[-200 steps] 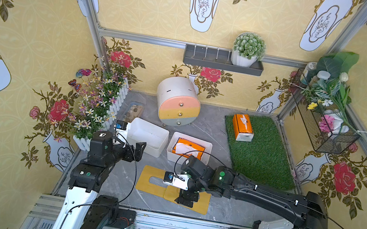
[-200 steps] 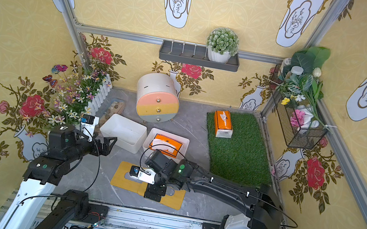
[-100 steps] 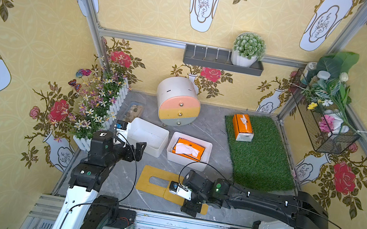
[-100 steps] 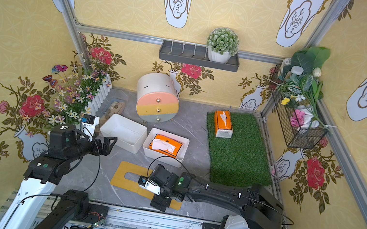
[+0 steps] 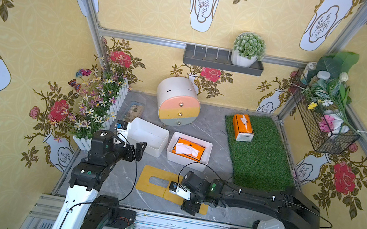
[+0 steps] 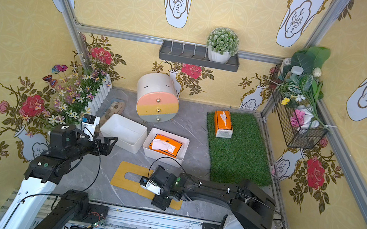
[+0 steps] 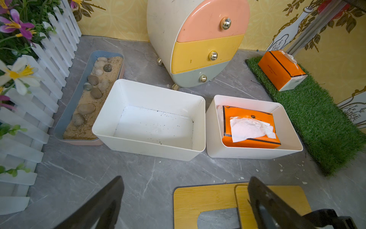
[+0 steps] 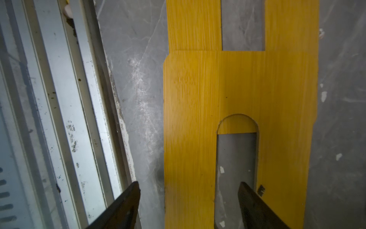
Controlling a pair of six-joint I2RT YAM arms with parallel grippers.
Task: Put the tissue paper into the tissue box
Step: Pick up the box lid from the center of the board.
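As only wrist cam shows, R tool [image 8: 188,184] astride board [image 8: 198,89] — agape.

top views overhead, wrist views close, sharing yellow boards [image 8: 198,89]

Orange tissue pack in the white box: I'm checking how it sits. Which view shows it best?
Left wrist view: the orange tissue pack is close and large inside the white box. Both top views show it small; the right wrist view misses it.

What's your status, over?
Left hand open, near empty white box. Right hand open, straddling wooden lid. One tissue pack in its box, second pack on grass. Nothing blocking.
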